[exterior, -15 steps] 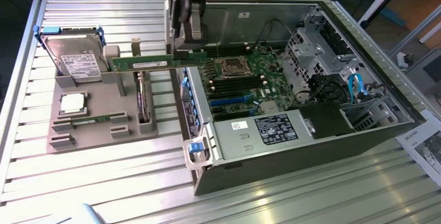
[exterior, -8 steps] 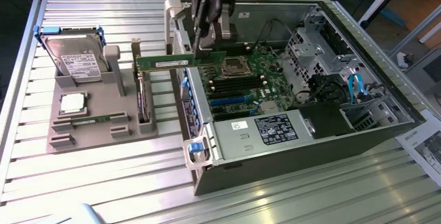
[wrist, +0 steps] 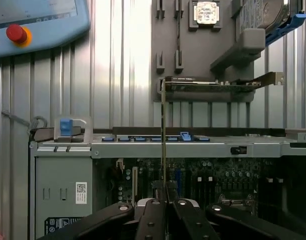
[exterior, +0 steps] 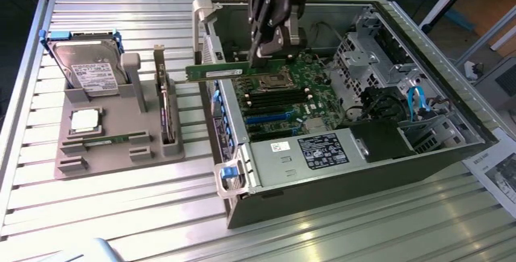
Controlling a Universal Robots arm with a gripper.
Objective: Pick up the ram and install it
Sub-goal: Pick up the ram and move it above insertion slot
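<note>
My claw (exterior: 266,60) holds the ram (exterior: 226,71), a long, thin green circuit-board stick, pinched nearer one end and lying level on its long edge in the air above the open computer case (exterior: 322,177), over its wall on the exterior view's left.

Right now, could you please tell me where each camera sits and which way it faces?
Exterior view: high off the arm, looking down at a slant on the open computer case and grey parts holder; the claw shows, shut on the ram.
Wrist view: on the wrist, looking along the claw and the edge-on ram toward the case and holder.
Both share the claw, ram, case and holder.
</note>
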